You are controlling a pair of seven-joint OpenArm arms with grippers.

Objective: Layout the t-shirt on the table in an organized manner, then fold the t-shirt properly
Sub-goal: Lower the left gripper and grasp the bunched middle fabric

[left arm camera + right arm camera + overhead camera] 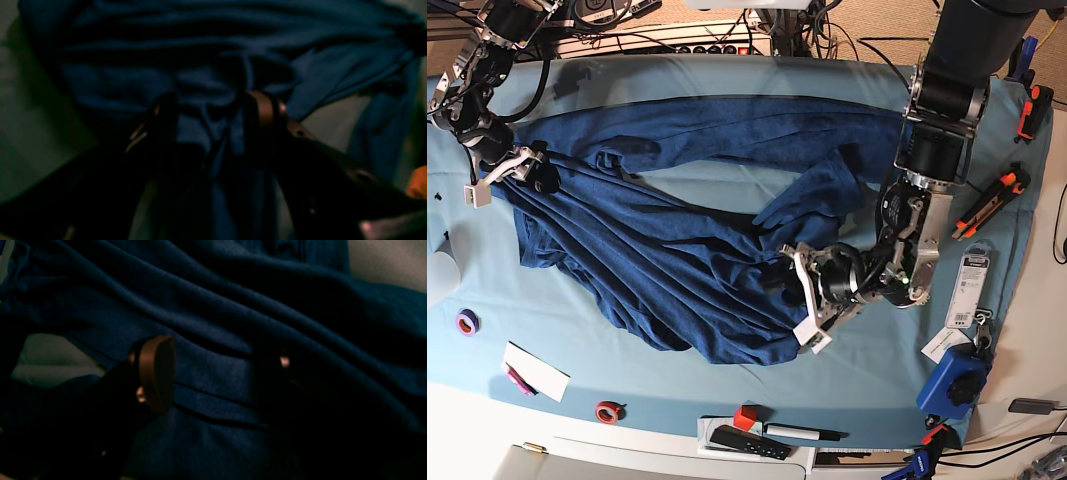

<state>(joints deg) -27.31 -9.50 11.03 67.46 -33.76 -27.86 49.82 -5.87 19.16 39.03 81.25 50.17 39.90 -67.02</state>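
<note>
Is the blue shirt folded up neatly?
No, the shirt lies spread out and wrinkled across the table, with one long sleeve stretched along the top.

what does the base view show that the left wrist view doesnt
Only the base view shows the whole t-shirt spread crumpled across the table, both arms, the right gripper at the shirt's far edge, and small tools along the table's edges. Only the left wrist view shows, close up, cloth bunched between the left gripper's fingers. Both show the navy shirt, the left gripper at its edge, and teal table cover.
</note>
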